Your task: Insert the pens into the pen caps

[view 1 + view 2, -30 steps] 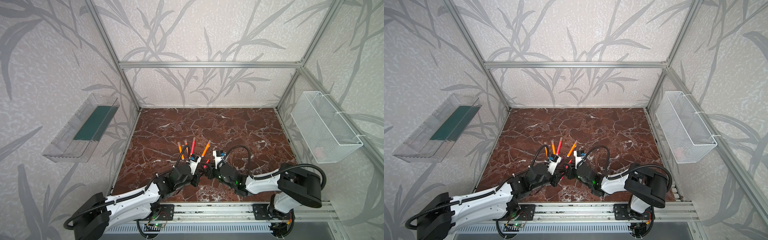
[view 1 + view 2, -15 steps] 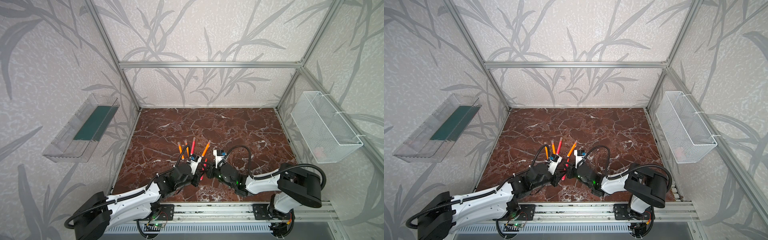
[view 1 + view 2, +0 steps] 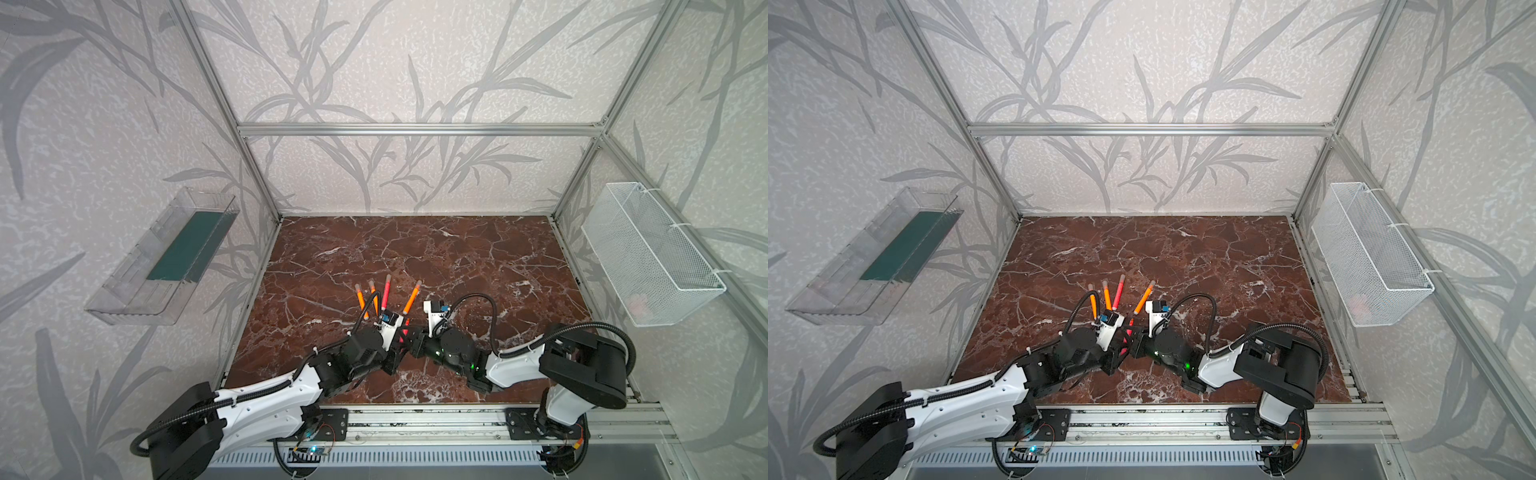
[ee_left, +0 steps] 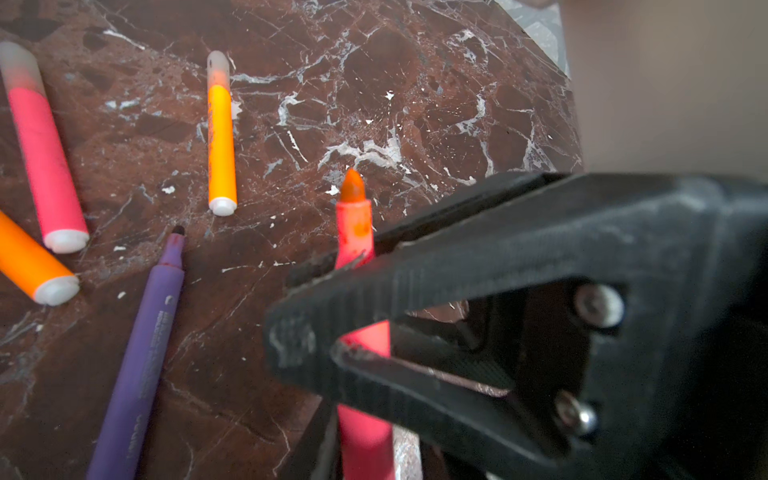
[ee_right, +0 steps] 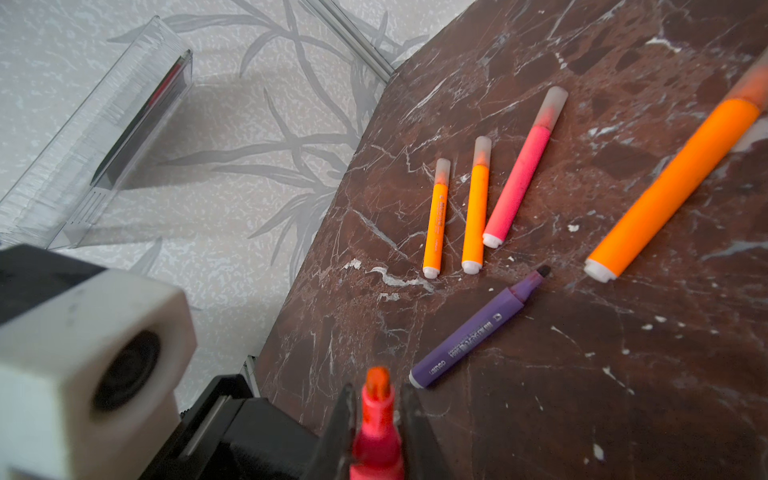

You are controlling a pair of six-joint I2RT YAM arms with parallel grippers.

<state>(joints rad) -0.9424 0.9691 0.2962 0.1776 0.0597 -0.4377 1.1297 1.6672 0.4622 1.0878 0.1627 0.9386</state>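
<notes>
Right hand [image 5: 378, 392] on red pen [image 5: 376, 444] (basket [image 3: 665, 266]: something pink [image 3: 637, 304])

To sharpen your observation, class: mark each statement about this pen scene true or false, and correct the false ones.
1. The purple pen lies uncapped on the table. True.
2. The right gripper holds an orange pen. False: it is shut on the uncapped red-pink pen.
3. The other red-pink pen, lying on the table, is capped. True.
4. The wire basket stands on the table. False: it hangs on a side wall.
</notes>
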